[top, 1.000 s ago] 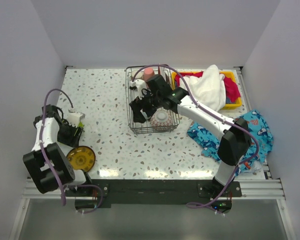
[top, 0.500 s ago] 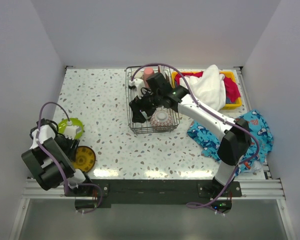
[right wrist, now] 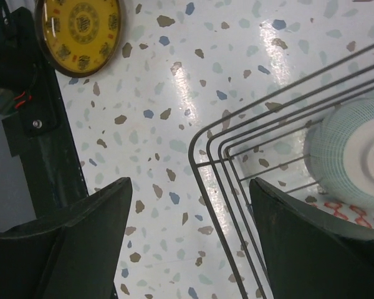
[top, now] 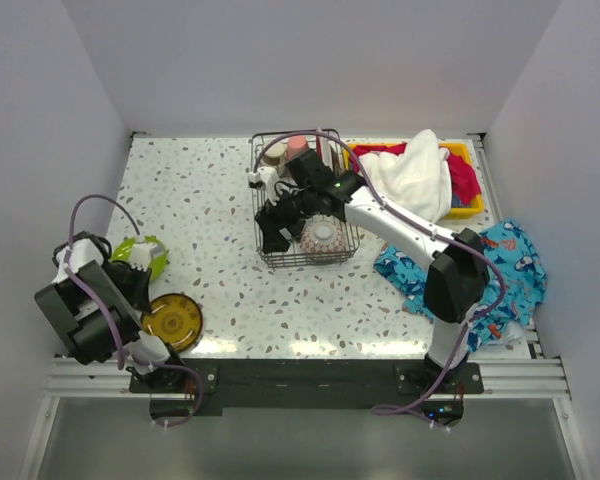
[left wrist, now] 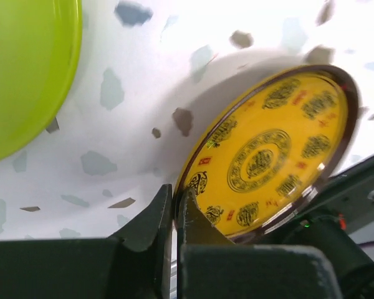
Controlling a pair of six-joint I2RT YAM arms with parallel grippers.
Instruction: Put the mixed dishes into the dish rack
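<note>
Amber plate (left wrist: 268, 156) near the table (top: 210, 200) front-left edge, tilted, rim pinched in closed left gripper (left wrist: 174, 212). Lime plate (left wrist: 25, 68) just beside. Rack (top: 310, 263) mid-table holds bowl (right wrist: 355, 156). Right gripper (right wrist: 188, 205) spread wide, empty, over rack's near-left corner.

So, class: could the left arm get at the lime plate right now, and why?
Probably in reach: the lime plate lies close beside the left gripper, nothing between. But the gripper looks shut on the amber plate's rim, so it is not free.
</note>
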